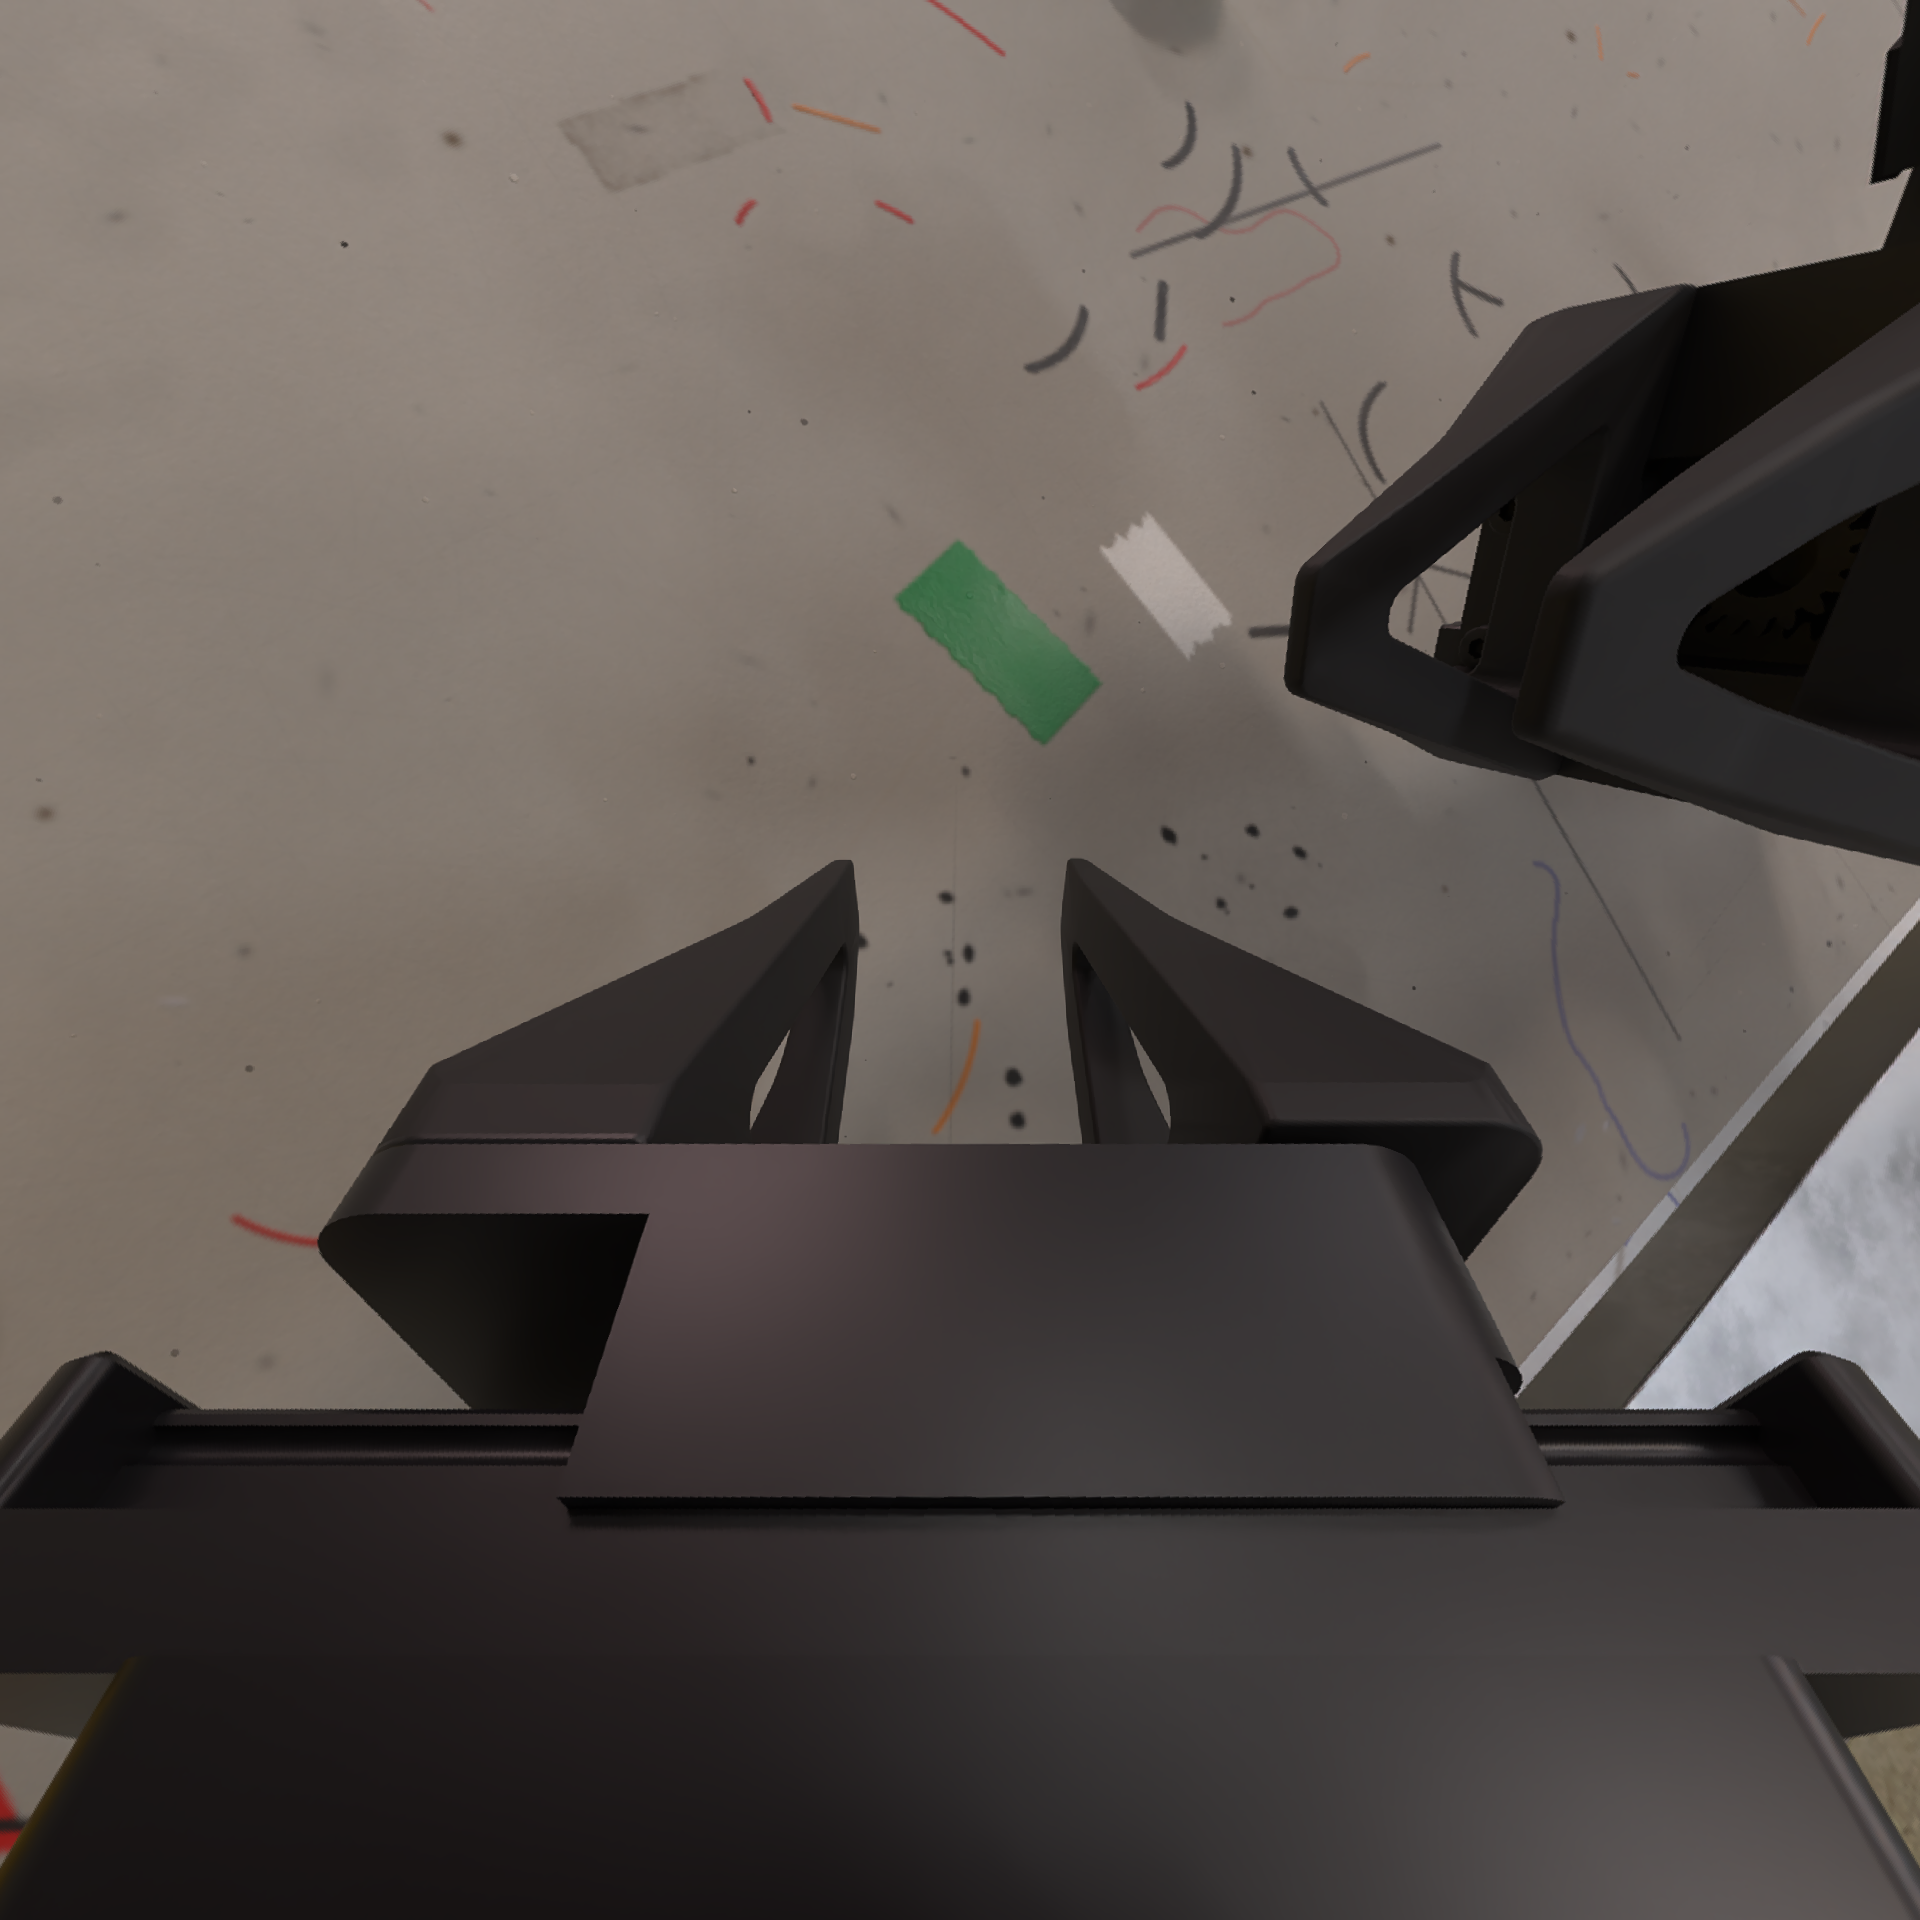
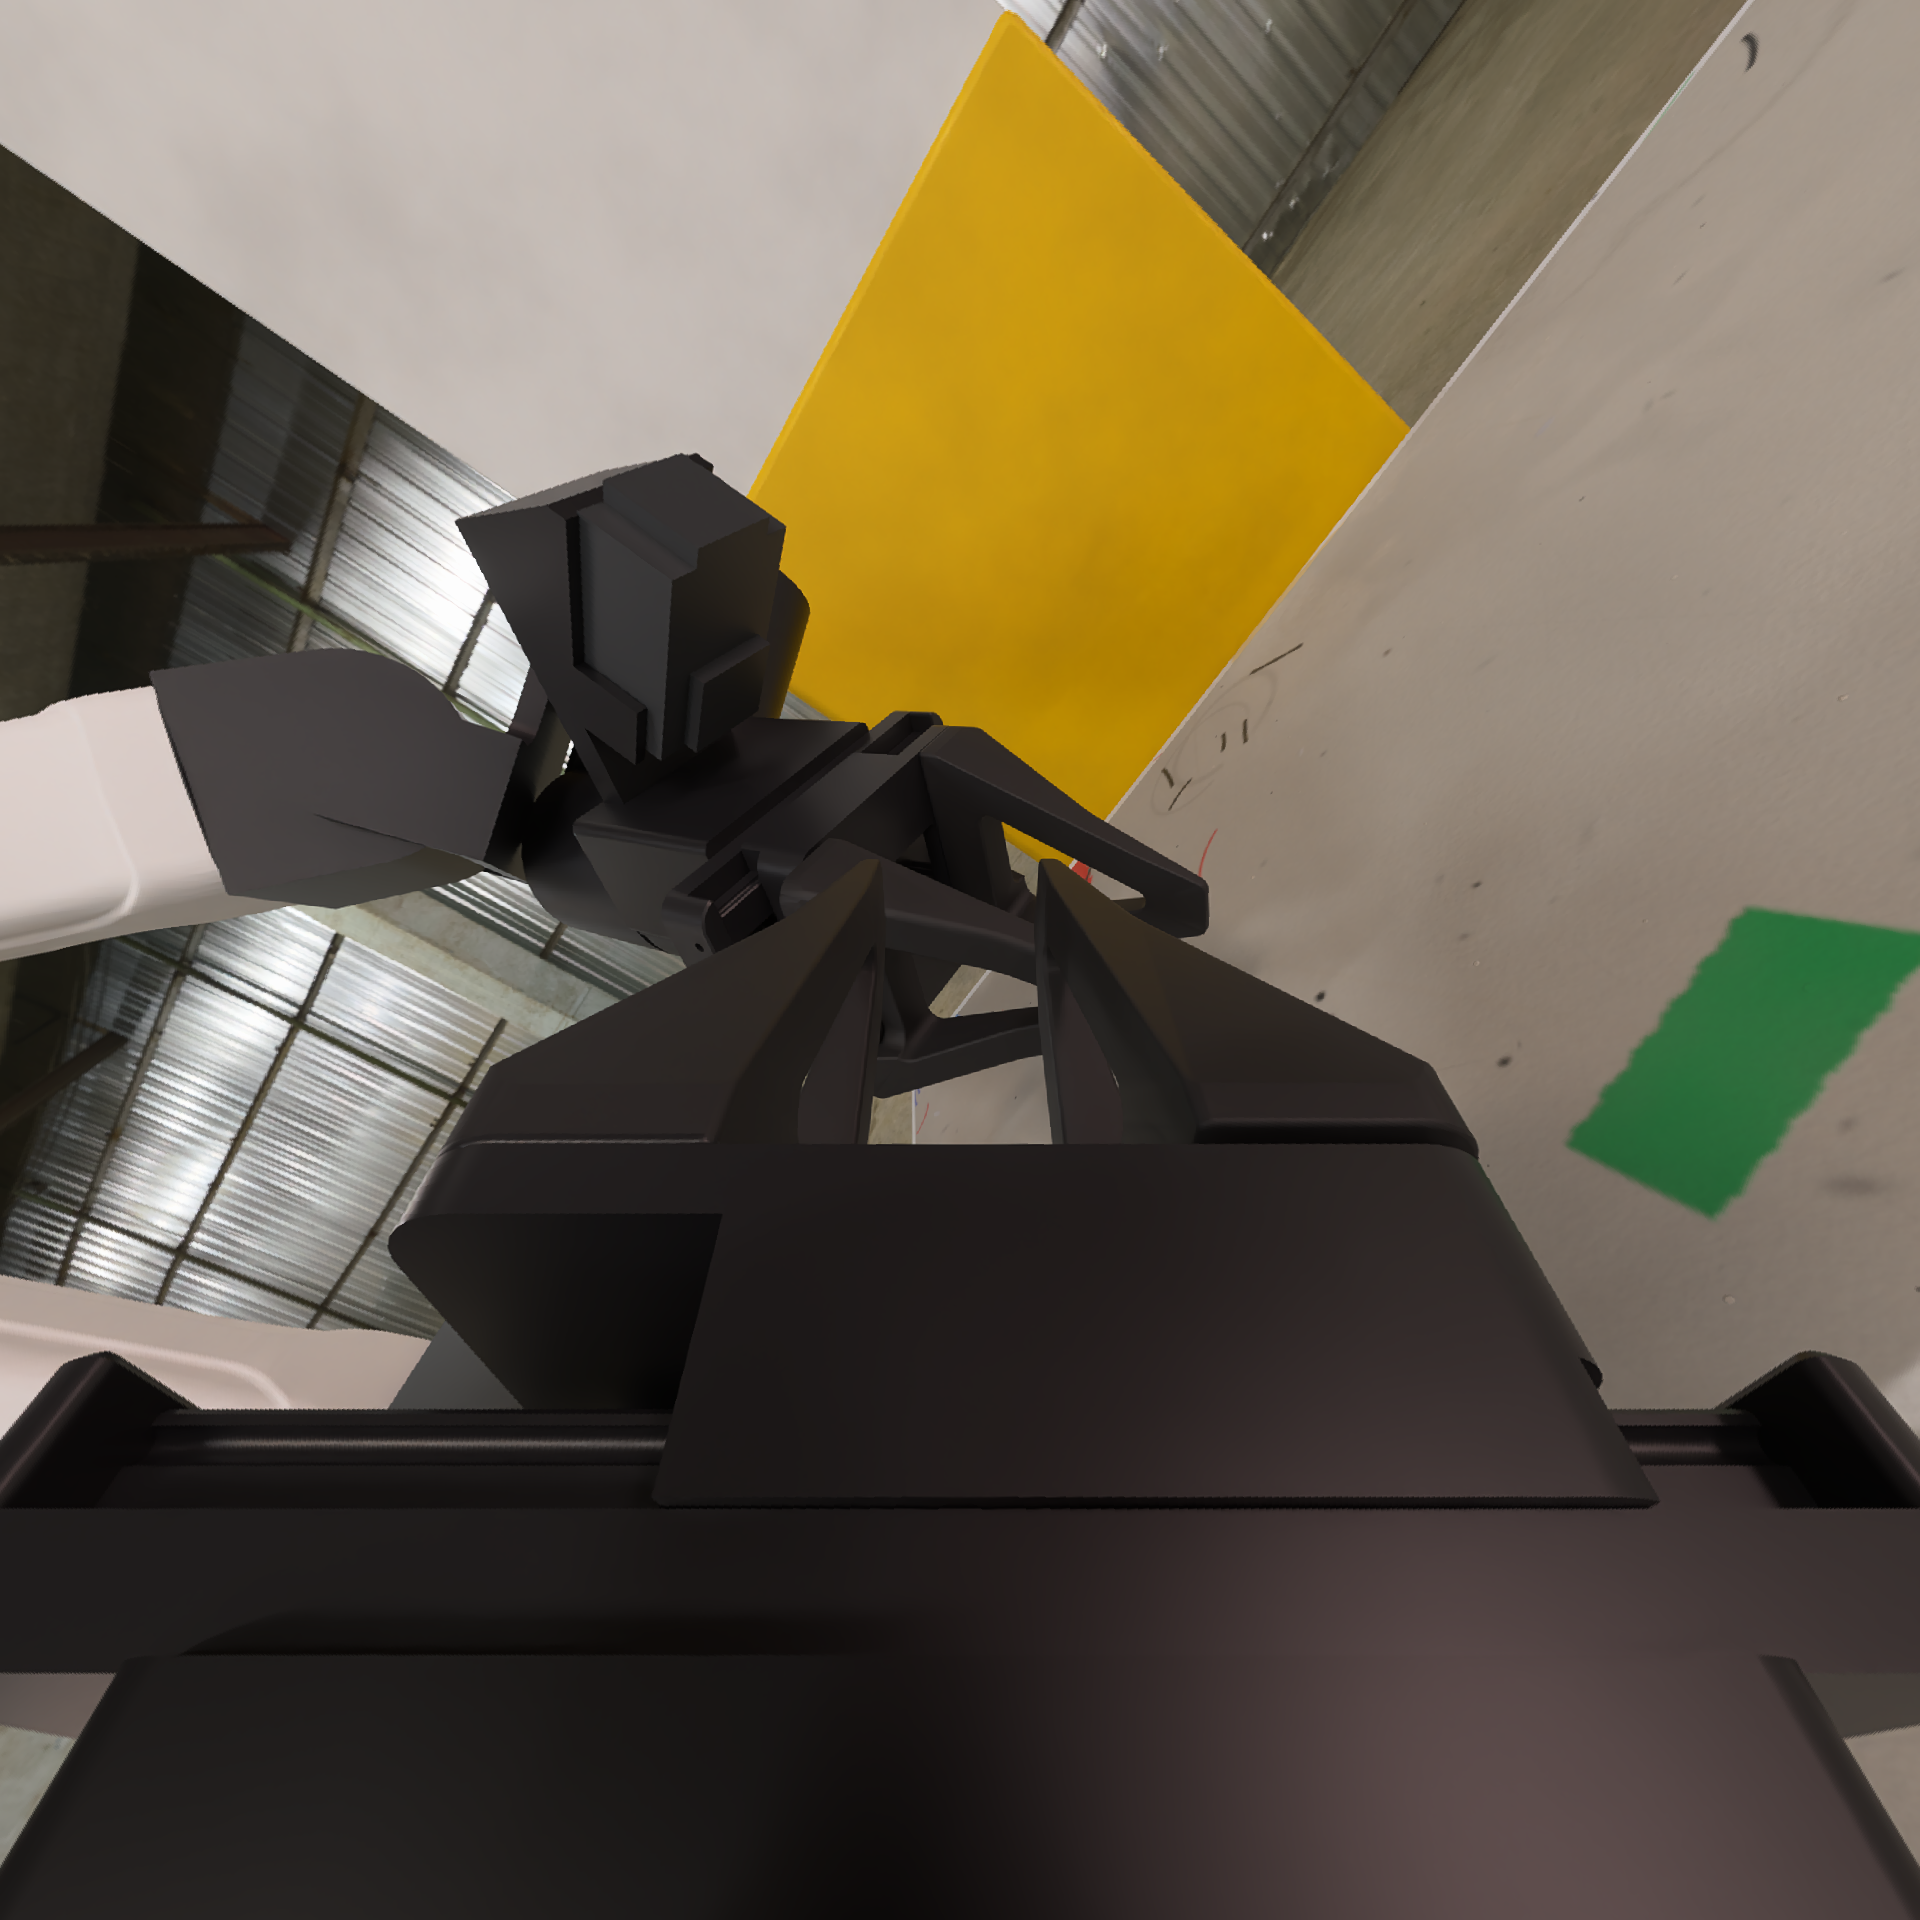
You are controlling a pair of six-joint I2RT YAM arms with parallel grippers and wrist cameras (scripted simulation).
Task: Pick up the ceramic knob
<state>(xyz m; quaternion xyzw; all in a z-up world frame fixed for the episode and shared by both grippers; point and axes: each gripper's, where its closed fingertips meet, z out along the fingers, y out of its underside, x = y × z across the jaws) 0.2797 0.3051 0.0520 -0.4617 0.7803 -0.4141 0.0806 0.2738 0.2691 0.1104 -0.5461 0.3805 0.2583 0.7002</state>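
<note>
No ceramic knob shows clearly in either view. A blurred grey shape sits at the top edge of the left wrist view; I cannot tell what it is. My left gripper hangs over the scuffed grey table, its jaws apart with nothing between them. My right gripper also has its jaws a little apart and empty. It shows in the left wrist view at the right, above the table. The left gripper shows in the right wrist view, just beyond the right fingertips.
A green tape patch and a white tape strip lie flat ahead of the left gripper. The green patch also shows in the right wrist view. The table's edge runs at lower right. A yellow board lies beyond.
</note>
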